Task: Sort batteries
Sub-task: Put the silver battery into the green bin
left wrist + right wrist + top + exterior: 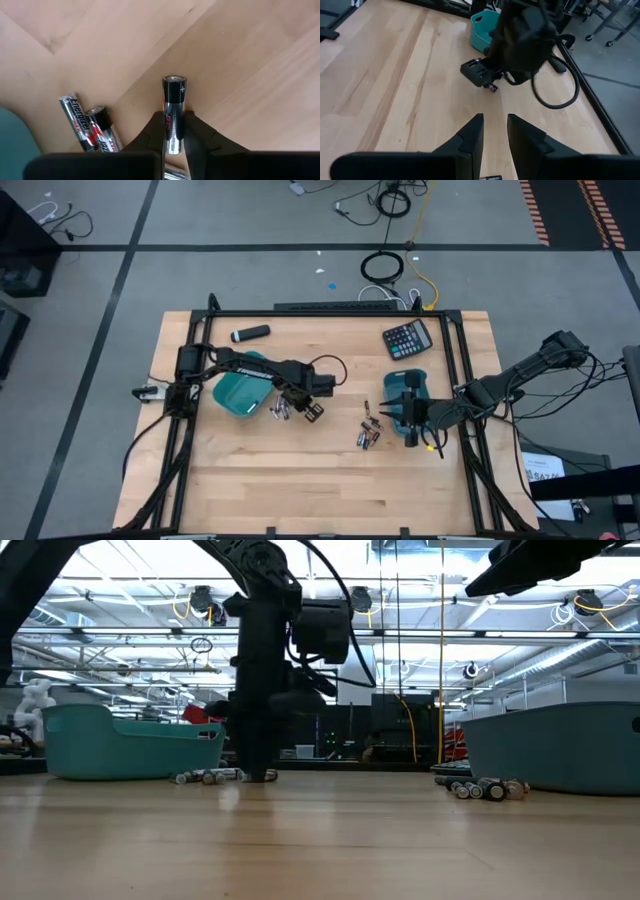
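left gripper point(312, 411) at batteries point(279, 410) beside teal tray point(238, 392)

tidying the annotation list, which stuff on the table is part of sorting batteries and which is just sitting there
Part of the job:
- batteries: cluster by the left teal tray, cluster mid-table
- one battery between the left gripper fingers
- left teal tray, right teal tray
- right gripper, waiting, nothing held

Just lying about:
- black calculator
- black marker-like cylinder

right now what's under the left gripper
The left gripper is down on the table, its fingers closed around one battery lying on the wood. More batteries lie beside it. The held battery's rear end shows between the fingers.
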`<control>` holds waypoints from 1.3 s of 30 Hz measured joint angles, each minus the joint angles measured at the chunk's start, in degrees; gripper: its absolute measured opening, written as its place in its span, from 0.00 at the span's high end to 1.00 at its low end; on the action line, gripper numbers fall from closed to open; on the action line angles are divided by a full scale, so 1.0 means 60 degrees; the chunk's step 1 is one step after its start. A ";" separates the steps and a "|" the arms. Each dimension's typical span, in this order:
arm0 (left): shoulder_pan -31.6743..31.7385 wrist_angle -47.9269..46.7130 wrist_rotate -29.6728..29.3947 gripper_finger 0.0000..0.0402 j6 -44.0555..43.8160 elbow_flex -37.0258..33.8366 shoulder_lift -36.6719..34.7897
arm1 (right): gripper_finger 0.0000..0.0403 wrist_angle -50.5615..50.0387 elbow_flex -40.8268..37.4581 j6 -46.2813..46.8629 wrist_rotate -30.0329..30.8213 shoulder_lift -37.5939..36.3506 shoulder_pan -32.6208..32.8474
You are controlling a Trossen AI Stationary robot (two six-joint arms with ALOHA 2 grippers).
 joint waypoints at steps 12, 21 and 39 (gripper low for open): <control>-0.1068 -0.4722 -0.2484 0.89 0.0159 0.2750 -0.0182 | 0.81 0.0067 -0.0015 0.1218 0.1551 0.0004 0.0371; -0.1236 -0.6176 -0.2304 0.89 -0.0092 0.2175 -0.1534 | 0.81 0.0044 -0.0481 0.2177 0.1585 0.0007 0.1153; -0.0679 -0.6144 -0.2288 0.46 -0.0542 -0.0655 -0.2436 | 0.81 0.0053 -0.0484 0.2368 0.1816 0.0004 0.1887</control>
